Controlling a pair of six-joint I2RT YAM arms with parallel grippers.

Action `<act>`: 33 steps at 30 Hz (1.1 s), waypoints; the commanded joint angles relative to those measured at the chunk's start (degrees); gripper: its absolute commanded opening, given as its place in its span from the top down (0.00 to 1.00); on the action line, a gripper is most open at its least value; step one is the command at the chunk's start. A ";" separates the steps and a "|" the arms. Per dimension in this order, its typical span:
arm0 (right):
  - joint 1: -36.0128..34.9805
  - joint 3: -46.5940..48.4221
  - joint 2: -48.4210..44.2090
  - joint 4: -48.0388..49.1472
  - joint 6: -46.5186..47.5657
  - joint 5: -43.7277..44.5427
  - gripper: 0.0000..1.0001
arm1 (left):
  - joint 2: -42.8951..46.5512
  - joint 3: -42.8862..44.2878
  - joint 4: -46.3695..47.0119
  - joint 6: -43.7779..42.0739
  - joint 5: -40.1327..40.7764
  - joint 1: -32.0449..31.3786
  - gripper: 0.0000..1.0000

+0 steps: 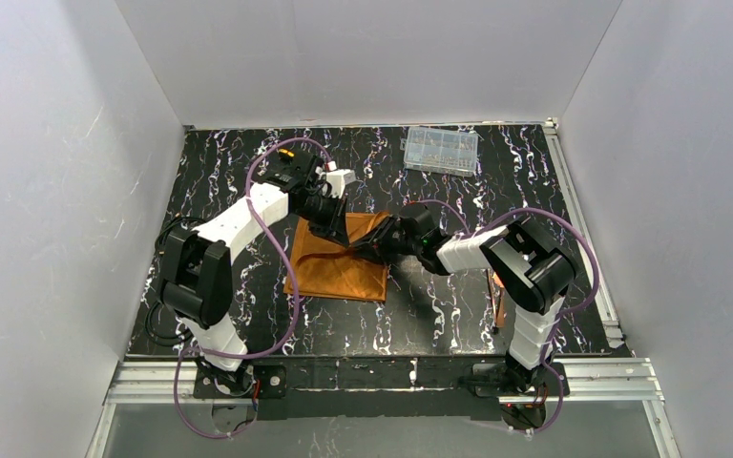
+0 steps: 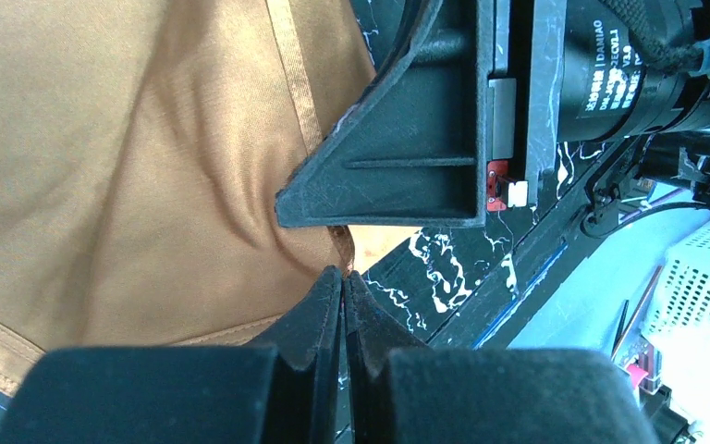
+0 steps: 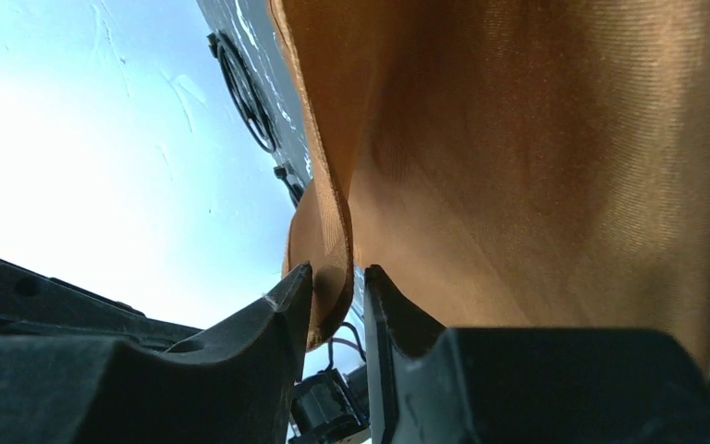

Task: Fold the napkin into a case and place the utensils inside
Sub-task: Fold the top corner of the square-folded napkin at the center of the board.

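**Spotter:** Left claw [image 2: 343, 277]: the fingers are pressing fully together on the loose edge of the napkin's upper layer. Creases are running toward the tips, so you are probably holding that edge up off the surface [image 1: 439, 310].

**Logger:** Noting it. Why lifted?

**Spotter:** Judging from the right wrist view, it is giving your right claw [image 3: 337, 270] a free edge. The hem is hanging between its two fingers, which are standing apart on either side. It is not gripping yet, just open around the hem.

**Logger:** So you are setting up a two-point hold on that edge, with the napkin already folded. The rest of the napkin is lying mid-surface, between the two arms.

**Spotter:** The case is not formed. The cloth is already folded, with the upper layer's loose edge running across it.

**Logger:** Utensils?

**Spotter:** Not picking them out for sure. A thin copper-coloured sliver [image 1: 497, 303] is lying beside the right arm, well apart from the napkin, but it is too small to call. The clear compartment box [image 1: 440, 150] is sitting at the far edge, out of your way.

**Logger:** Watch point: your claws are working just beside each other, so you are risking a knock.
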State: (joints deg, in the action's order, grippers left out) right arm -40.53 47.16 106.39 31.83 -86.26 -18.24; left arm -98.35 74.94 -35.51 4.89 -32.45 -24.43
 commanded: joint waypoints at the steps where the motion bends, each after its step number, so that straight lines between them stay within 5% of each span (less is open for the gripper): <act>1: -0.17 1.71 0.64 3.07 -1.60 0.90 0.66 | 2.37 -0.71 -0.77 -0.65 -2.10 -0.67 1.00; 4: -0.24 1.30 0.59 3.44 -1.64 0.81 0.73 | 2.22 -0.30 -1.44 -0.99 -4.10 -1.00 1.00; 6: -0.11 0.98 0.44 3.59 -1.51 0.54 0.89 | 2.19 0.13 -2.39 -1.07 -5.09 -1.07 0.99; 9: -0.04 0.05 0.07 3.71 -0.63 -0.66 0.99 | 2.74 1.12 -4.89 -1.53 -4.18 -1.07 0.69; 15: -0.20 -0.72 -1.66 -3.79 6.53 -4.30 0.99 | 7.28 0.84 -5.77 -3.29 0.90 -0.04 0.43; 22: -0.15 0.35 -5.36 -17.81 17.82 -4.20 0.99 | 8.17 0.80 -7.53 -7.32 3.56 3.03 0.42; 33: 0.01 4.39 -3.85 -24.88 24.60 -5.76 0.99 | 9.35 -6.77 -8.34 -19.04 5.26 3.24 0.49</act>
State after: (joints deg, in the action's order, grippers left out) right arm -40.53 48.10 103.22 10.96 -65.80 -23.00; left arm -91.18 70.22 -41.50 -8.56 -27.77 -21.12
